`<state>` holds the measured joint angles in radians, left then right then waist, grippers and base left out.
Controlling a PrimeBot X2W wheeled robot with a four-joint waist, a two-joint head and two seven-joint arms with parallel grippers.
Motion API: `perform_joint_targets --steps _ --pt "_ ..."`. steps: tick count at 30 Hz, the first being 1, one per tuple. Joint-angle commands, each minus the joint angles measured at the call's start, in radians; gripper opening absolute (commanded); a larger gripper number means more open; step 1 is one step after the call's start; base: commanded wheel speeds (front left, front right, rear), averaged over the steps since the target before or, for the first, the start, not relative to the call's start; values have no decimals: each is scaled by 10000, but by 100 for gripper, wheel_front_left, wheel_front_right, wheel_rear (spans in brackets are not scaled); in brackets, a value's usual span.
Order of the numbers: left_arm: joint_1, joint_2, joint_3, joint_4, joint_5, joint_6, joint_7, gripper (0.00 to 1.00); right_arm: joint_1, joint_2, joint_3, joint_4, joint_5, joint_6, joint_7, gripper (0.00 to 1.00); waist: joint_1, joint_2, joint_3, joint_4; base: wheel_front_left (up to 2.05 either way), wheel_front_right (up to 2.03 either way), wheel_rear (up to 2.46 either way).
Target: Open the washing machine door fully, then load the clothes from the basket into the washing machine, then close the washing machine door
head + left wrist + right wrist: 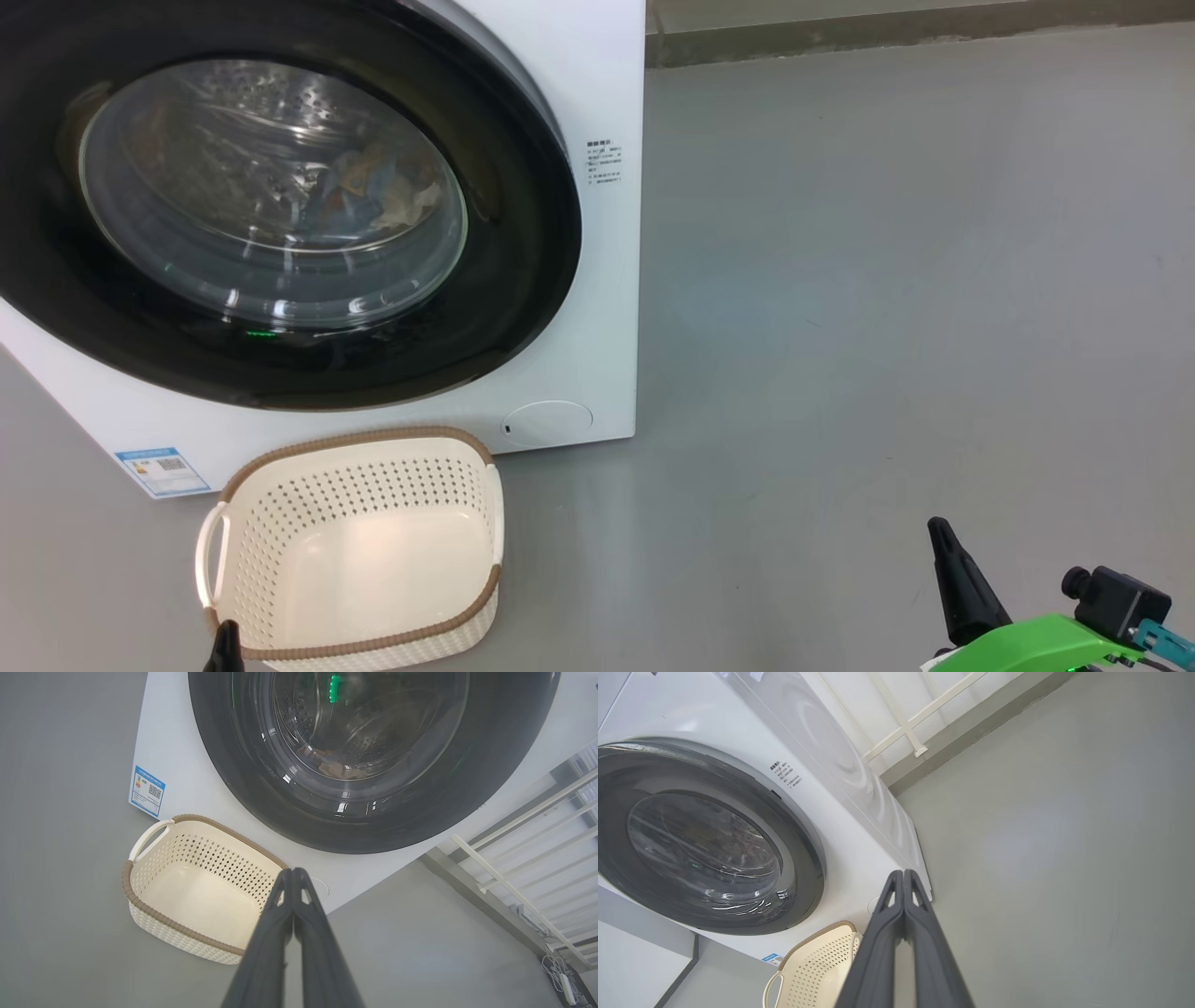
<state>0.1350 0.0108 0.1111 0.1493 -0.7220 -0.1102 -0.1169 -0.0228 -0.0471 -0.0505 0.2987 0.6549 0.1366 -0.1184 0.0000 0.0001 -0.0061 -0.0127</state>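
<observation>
Head view suggests the task is all but done: the clothes (373,191) lie in the washing machine (597,75) behind the closed washing machine door (523,243), the basket (373,485) sits empty on the floor (840,327) just before it, and the left gripper (293,873) and right gripper (903,875) have fingers clenched on nothing.

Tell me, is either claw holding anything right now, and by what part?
Nothing is held. The left gripper and right gripper are both shut and empty.
</observation>
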Motion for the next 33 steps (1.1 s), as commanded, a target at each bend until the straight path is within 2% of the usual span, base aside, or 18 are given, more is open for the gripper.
perform_joint_targets --steps 1,33 --pt "-520 179 132 -154 -324 -34 81 0 -458 -32 -4 -297 393 -22 80 0 0 -1 2 3 0 0 0" --pt "-1303 267 89 303 -3823 -104 991 0 -619 -32 -262 -396 4139 -37 997 0 0 -1 39 54 0 0 0"
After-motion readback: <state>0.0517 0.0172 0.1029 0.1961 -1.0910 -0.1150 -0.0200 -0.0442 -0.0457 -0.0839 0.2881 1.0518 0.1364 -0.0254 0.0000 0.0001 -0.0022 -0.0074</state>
